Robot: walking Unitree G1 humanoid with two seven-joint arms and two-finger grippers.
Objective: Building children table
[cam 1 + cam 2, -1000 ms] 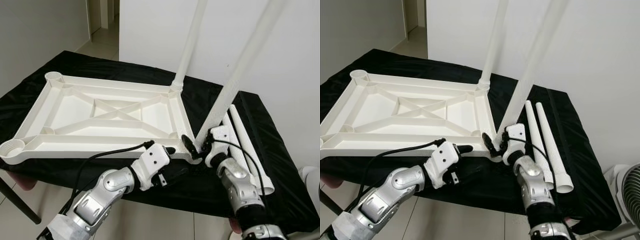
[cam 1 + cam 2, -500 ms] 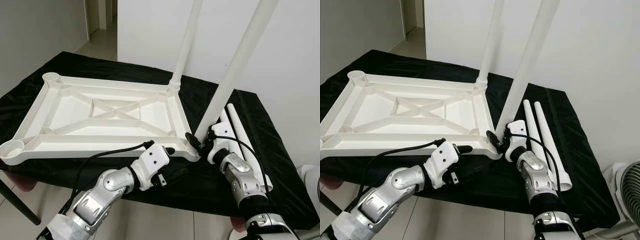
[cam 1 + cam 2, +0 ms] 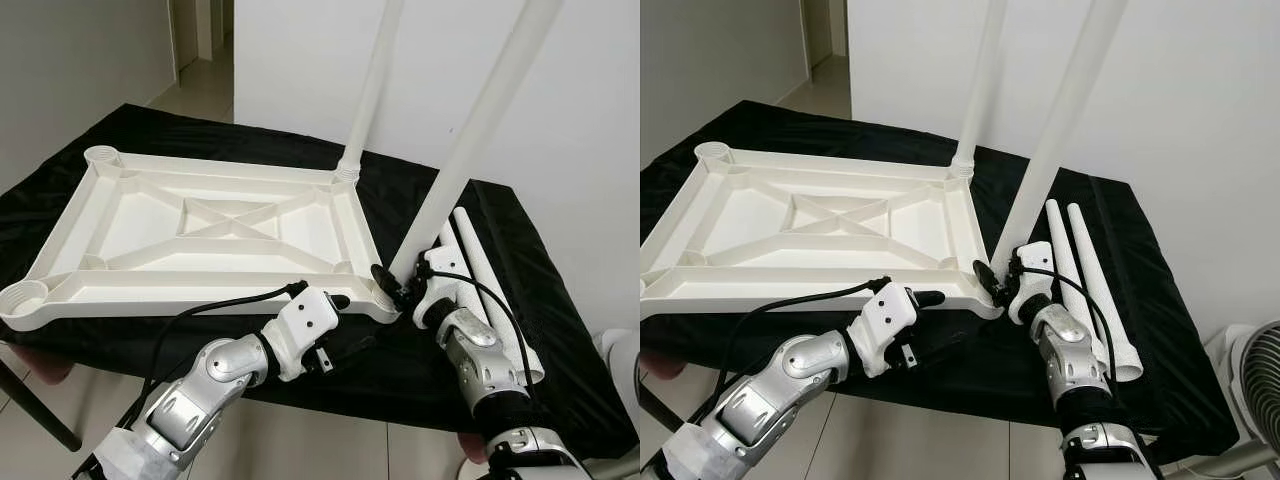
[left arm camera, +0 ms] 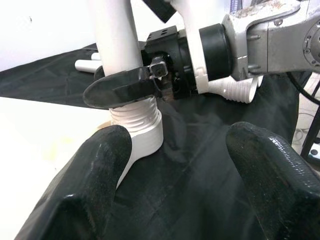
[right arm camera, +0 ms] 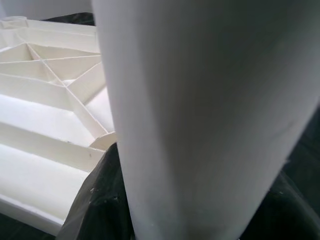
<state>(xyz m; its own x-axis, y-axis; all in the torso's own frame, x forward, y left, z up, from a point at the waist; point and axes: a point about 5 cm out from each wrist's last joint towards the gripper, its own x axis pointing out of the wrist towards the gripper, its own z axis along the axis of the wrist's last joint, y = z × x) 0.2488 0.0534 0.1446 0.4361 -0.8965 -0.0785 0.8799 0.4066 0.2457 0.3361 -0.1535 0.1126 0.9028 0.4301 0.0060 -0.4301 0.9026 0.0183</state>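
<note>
The white tabletop (image 3: 200, 235) lay upside down on the black-draped desk (image 3: 560, 300), ribs facing up, covering most of the desk's left and middle. Its near edge ran just inside the desk's near edge, leaving only a thin strip of black cloth there. One leg (image 3: 368, 95) stood upright in the tabletop's far right corner socket. A second leg (image 3: 475, 135) stood tilted at the near right corner, its threaded foot at the socket (image 4: 142, 127). The right gripper (image 3: 392, 285) was clenched around this leg just above the thread. The left gripper (image 4: 175, 165) hovered released at the desk's near edge, just beside that corner, fingers (image 4: 90, 185) spread and grasping nothing. Two spare legs (image 3: 1085, 285) lay side by side on the cloth near the desk's right edge, which left little bare room there. White walls (image 3: 300, 60) stood close behind the desk, with tiled floor (image 3: 60, 410) below.
</note>
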